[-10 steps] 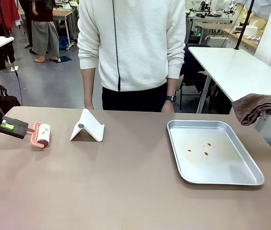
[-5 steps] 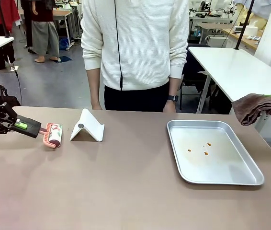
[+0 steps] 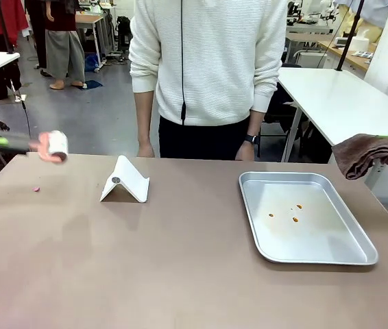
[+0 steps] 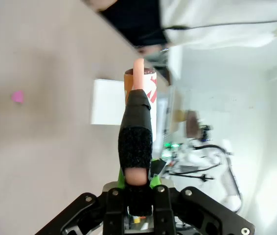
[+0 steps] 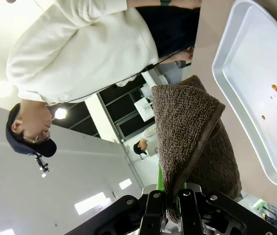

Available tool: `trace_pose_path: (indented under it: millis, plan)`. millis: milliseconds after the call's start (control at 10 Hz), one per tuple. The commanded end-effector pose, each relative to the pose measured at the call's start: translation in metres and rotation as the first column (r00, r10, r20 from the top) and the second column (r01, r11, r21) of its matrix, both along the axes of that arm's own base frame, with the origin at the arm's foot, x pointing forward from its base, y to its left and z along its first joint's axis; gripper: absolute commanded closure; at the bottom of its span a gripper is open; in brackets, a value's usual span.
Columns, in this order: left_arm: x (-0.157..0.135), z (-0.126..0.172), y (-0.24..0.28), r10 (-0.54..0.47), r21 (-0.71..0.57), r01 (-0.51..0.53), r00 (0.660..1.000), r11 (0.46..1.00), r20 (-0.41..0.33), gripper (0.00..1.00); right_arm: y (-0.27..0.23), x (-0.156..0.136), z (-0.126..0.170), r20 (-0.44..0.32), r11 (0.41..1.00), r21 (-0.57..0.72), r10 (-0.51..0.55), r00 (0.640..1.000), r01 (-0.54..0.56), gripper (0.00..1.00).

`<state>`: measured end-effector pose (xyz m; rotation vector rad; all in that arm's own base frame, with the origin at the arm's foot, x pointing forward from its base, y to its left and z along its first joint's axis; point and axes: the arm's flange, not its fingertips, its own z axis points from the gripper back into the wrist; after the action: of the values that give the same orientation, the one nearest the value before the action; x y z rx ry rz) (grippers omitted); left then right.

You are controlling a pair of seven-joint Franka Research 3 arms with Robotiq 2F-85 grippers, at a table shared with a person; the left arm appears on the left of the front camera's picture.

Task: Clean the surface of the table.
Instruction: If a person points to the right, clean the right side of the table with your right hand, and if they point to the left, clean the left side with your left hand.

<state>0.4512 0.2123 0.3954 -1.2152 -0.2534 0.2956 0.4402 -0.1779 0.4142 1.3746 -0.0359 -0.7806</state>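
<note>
A: While the table point(image 3: 180, 274) stretches tan and matte across the whole foreground, how much of the cleaning looks done?

B: Little of it, by the look of things. One pink speck point(image 3: 36, 188) lies on the top near its left end. The left gripper point(image 4: 137, 180), its fingers clamped on the handle of a lint roller point(image 3: 55, 144), holds the roller clear of the surface above the far left corner.

A: And the right end?

B: The right gripper point(image 5: 173, 195) is pinched tight on a brown towel point(image 3: 360, 155), which hangs off the right edge without touching the top. The metal tray point(image 3: 331, 233) lying nearby carries a few orange spots point(image 3: 295, 219), so wiping seems not yet begun.

A: Anything else around?

B: A white folded stand point(image 3: 127, 182) sits left of centre. A person in a white sweater point(image 3: 208, 62) stands at the far side, with a white-topped table point(image 3: 338, 96) and an open workshop floor behind.
</note>
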Motion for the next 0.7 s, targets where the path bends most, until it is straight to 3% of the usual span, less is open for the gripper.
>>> trace_pose_path:
  millis: [0, 200, 300, 600]
  plan:
    - [-0.026, 0.02, 0.031, -0.002, -0.094, 0.01, 0.997, 0.995, 0.081, 0.81, 0.0, -0.002, 0.004, 0.006, 1.0, -0.001, -0.004, 1.0, 0.004, 1.0]
    - [-0.072, 0.027, 0.067, -0.079, -0.163, 0.089, 0.994, 0.983, 0.071, 0.81, 0.0, -0.002, 0.004, 0.006, 1.0, -0.001, -0.004, 1.0, 0.004, 1.0]
    - [-0.096, 0.028, 0.084, -0.129, -0.209, 0.148, 0.986, 0.967, 0.103, 0.81, 0.0, -0.002, 0.004, 0.006, 1.0, -0.001, -0.004, 1.0, 0.004, 1.0]
    - [-0.142, 0.023, 0.121, -0.173, -0.194, 0.203, 0.972, 0.96, 0.161, 0.81, 0.0, -0.002, 0.004, 0.006, 1.0, -0.001, -0.004, 1.0, 0.004, 1.0]
